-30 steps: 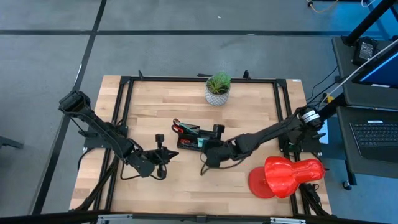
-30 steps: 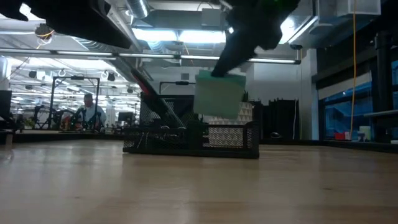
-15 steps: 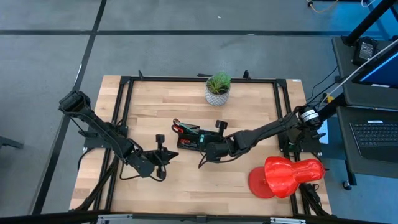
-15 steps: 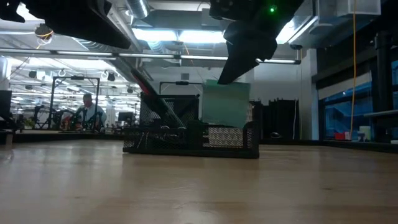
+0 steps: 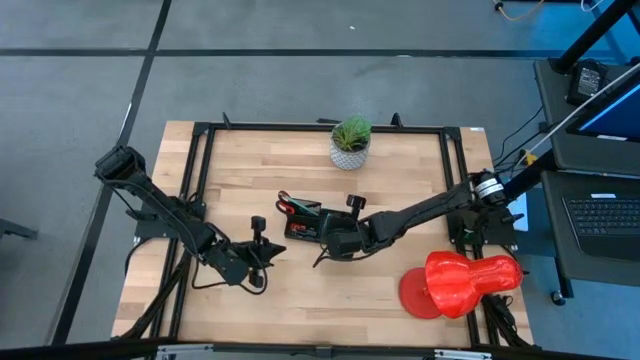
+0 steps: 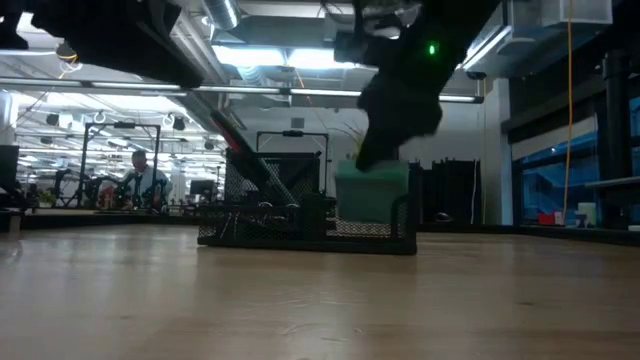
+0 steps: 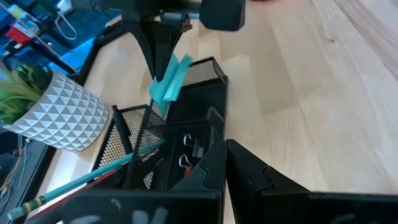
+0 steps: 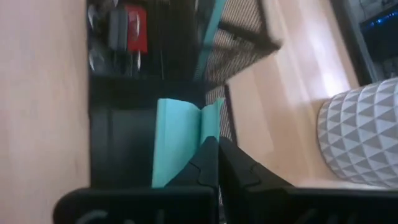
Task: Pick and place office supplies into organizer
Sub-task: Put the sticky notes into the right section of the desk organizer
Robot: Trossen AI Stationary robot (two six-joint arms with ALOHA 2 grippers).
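Teal notepad (image 8: pixel 177 142) sits pinched in the closed right tool (image 8: pixel 214 163), over the organizer (image 6: pixel 306 222).

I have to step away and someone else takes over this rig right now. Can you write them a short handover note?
Right gripper: shut on the light blue notepad, holding it on edge over the end compartment of the black organizer; its lower part is already between the mesh walls.
Left gripper: shut, empty, waiting above the table's left front area.
In the organizer: red-handled scissors, a green pencil, small black clips.
Done: those items are stowed.
Left: lower the notepad fully, open the right gripper, withdraw.
The potted plant and red plastic object are not part of the job.
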